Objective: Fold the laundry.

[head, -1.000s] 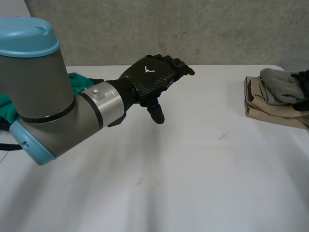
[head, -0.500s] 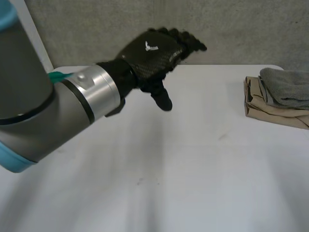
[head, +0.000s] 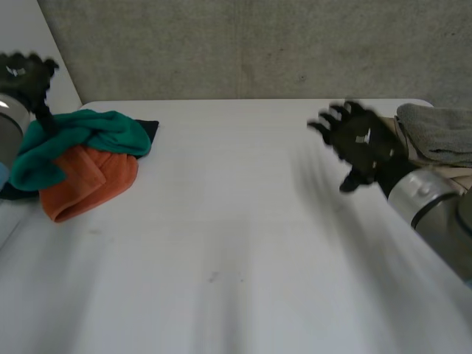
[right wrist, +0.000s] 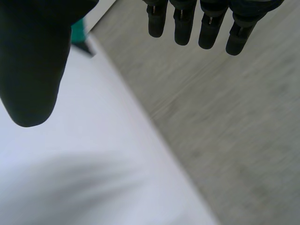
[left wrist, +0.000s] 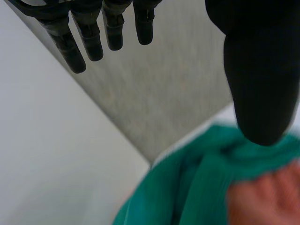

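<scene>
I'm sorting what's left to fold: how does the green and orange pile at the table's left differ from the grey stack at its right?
The left pile is a crumpled heap; the right stack lies flat and folded. The left pile is bright green and orange; the right stack is grey. The left pile sits at the far left, the right stack at the far right, partly behind the right hand. Both lie on the white table.

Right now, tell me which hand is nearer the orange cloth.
Left. The left hand is just beside the orange cloth; the right hand is across the table.
</scene>
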You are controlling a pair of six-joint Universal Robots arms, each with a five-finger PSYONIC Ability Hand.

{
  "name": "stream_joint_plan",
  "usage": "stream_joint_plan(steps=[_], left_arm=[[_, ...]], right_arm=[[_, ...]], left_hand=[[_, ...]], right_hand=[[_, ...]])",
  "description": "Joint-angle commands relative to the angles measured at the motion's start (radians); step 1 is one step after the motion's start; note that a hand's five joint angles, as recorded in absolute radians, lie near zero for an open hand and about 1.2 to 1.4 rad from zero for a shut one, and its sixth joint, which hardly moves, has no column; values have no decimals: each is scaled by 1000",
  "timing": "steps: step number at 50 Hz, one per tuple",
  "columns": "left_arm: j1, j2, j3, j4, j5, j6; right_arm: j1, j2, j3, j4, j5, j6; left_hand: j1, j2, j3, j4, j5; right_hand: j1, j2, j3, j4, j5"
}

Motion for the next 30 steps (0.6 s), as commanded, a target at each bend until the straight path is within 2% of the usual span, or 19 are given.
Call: stream_joint_plan(steps=[1,2,7,10,14,18,21,26,29,30], left_arm=[[94,-387,195,175,79,250],[104,-412,209,193,82,261],[108,-489,243,279,130,272],[101,-486,235,307,130,266],[55,-380,195,313,124,218],[-2,-150,73,353,138,67],[-45,-55,19,376,141,-10],[-195,135,-84,375,151,-164],[-256,177,-125,376,170,-208],[-302,182,-144,375,185,-230]], right_arm=[[-14,75,67,93,27,-139],[-12,77,76,93,30,-152],[-14,77,87,93,30,-156],[-23,78,86,90,31,-153],[-51,75,83,88,31,-147],[-60,72,74,82,33,-139],[-60,63,66,73,48,-124],[-63,28,61,70,109,-77],[-78,6,61,70,132,-37],[-81,3,61,70,132,-24]], left_hand=[[103,87,80,92,73],[158,142,136,147,128],[1201,1185,1179,1190,1171],[1203,1188,1181,1193,1174],[1203,1188,1181,1193,1174],[1203,1188,1181,1193,1174],[1203,1188,1181,1193,1174],[1203,1188,1181,1193,1174],[1203,1188,1181,1193,1174],[1203,1188,1181,1193,1174]], right_hand=[[-50,-33,-34,-40,-52],[-50,-33,-34,-40,-52],[-50,-33,-34,-40,-52],[-50,-33,-34,-40,-52],[-50,-33,-34,-40,-52],[-50,-33,-34,-40,-52],[-50,-33,-34,-40,-52],[-50,-33,-34,-40,-52],[-50,-33,-34,-40,-52],[-50,-33,-34,-40,-52]])
